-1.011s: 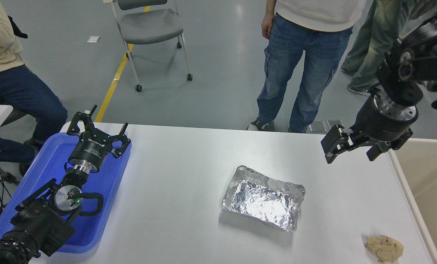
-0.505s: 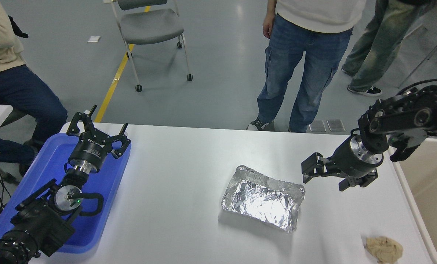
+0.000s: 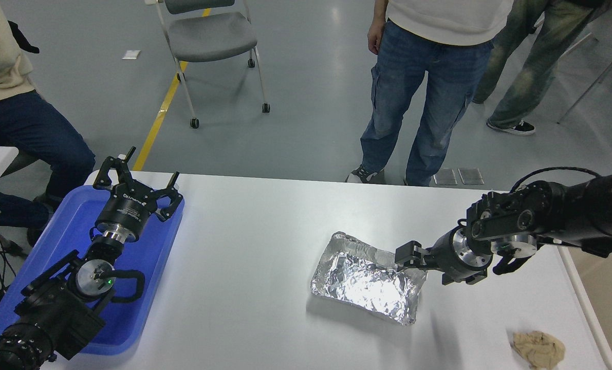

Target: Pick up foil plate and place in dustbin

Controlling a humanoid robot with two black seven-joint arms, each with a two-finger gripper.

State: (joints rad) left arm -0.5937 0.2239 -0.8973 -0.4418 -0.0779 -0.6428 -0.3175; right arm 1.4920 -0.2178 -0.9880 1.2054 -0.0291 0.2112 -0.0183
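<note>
In the head view, the foil plate [image 3: 370, 280] lies flat on the white tabletop [image 3: 244, 257], a little right of the middle, with its hollow side up and its wrinkled bottom shining. The right gripper [image 3: 407, 257] comes in low from the right edge and points almost straight down at the tabletop. Its tip is still well above the tabletop, not yet at the raised rim of the foil plate. I judge that this downward pose is chosen because the thin rim is the only part that fingers can pinch on such a shallow tray. The fingers are open, not yet clenched on the rim.

The dustbin [image 3: 575, 288] stands at the right edge of the picture, just beside the tabletop, and only its pale rim and a part of a tan wall are seen. It is near, so the way to it should be short.

The left gripper [image 3: 135, 182] is parked at the lower left above a blue tray [image 3: 54, 241], with its fingers spread apart and holding nothing.

A tan wad of paper [image 3: 538, 348] lies at the near right corner, well apart from the foil plate. People stand behind the far side.
</note>
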